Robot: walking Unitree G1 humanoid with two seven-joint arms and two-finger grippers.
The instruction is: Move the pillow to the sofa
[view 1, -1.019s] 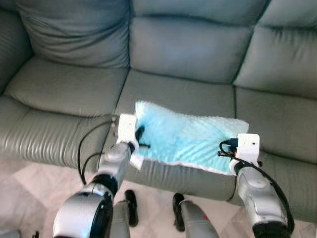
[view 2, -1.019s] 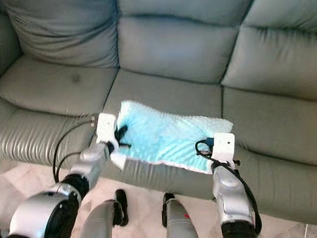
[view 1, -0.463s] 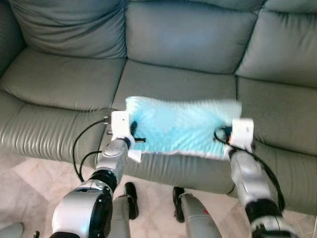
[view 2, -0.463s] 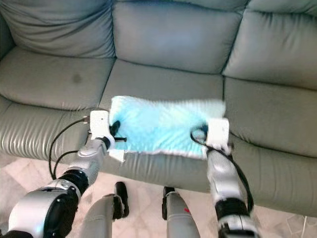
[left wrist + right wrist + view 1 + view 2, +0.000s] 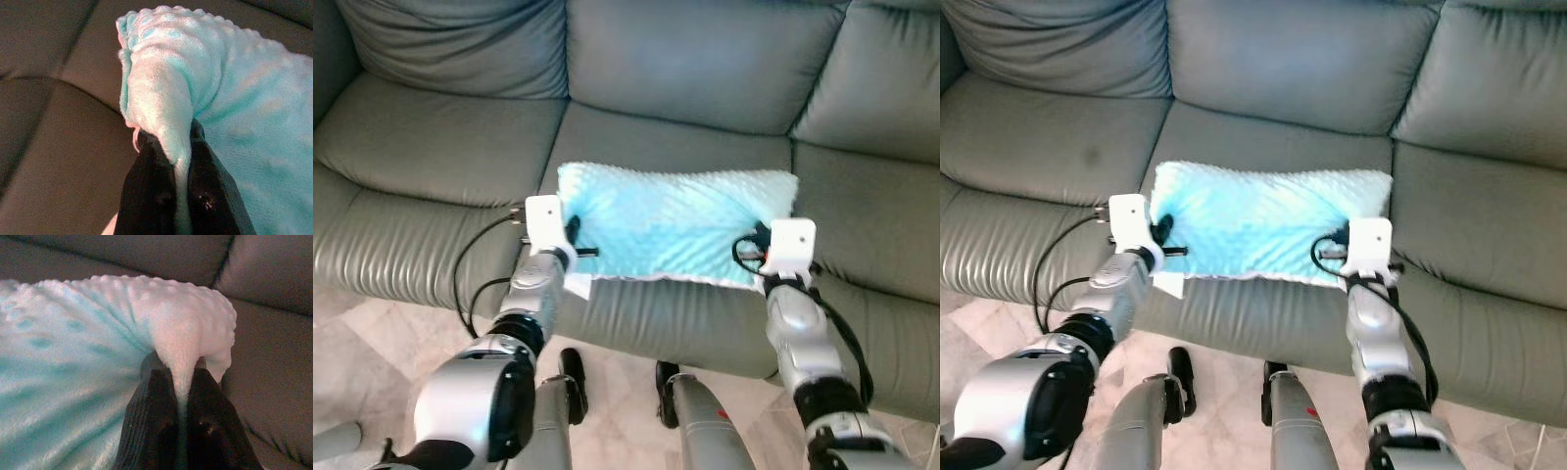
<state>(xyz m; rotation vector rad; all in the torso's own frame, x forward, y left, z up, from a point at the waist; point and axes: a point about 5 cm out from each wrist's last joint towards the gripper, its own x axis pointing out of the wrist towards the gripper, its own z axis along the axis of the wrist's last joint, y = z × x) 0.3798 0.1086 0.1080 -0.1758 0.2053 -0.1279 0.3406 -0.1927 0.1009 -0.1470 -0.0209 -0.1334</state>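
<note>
Spanning the frame was a grey sofa [image 5: 440,147]. Over its middle seat hung the aqua pillow [image 5: 671,230]: soft, light, judged easily bunched. Left end effector [image 5: 178,166] and right end effector [image 5: 182,391] each pinched an end fold.

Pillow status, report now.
Left gripper shut on pillow's left end, right gripper shut on its right end. Pillow over sofa's middle seat. Nothing in the way.
</note>
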